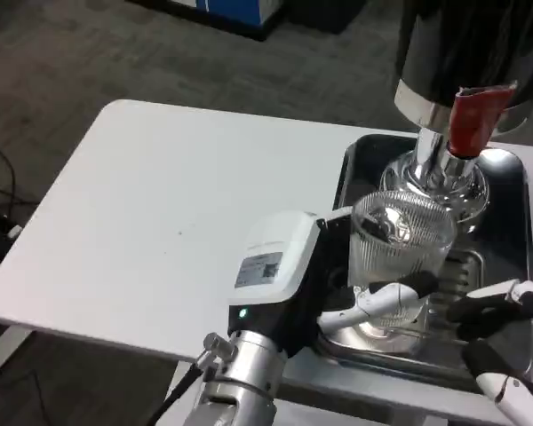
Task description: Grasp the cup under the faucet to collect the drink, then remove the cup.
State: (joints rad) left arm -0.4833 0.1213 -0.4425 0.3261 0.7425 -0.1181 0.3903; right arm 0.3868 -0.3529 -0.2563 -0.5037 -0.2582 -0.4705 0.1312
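The cup [400,257], a clear ribbed glass, stands upright in the dark metal drip tray [515,191] at about four o'clock from the middle of the white table [160,222]. It sits directly at six o'clock of the chrome faucet [440,173], whose red tap handle [475,120] rises at one o'clock above the cup's rim. Behind the faucet, the dark body of the dispenser [471,44] fills the one o'clock corner.

The left hand [338,288] comes in from seven o'clock, its white back with a label facing up. Its fingers [386,302] wrap around the lower part of the cup from the nine o'clock side, a white and black fingertip lying across the front of the glass, so the hand grips the cup.

The right hand [502,342] is at four o'clock of the cup, near it but apart. Its black and white fingers are spread apart and hold nothing, reaching over the tray's grate.

The tray rests on the table's right edge. Dark floor [115,53] lies beyond the table at eleven o'clock.
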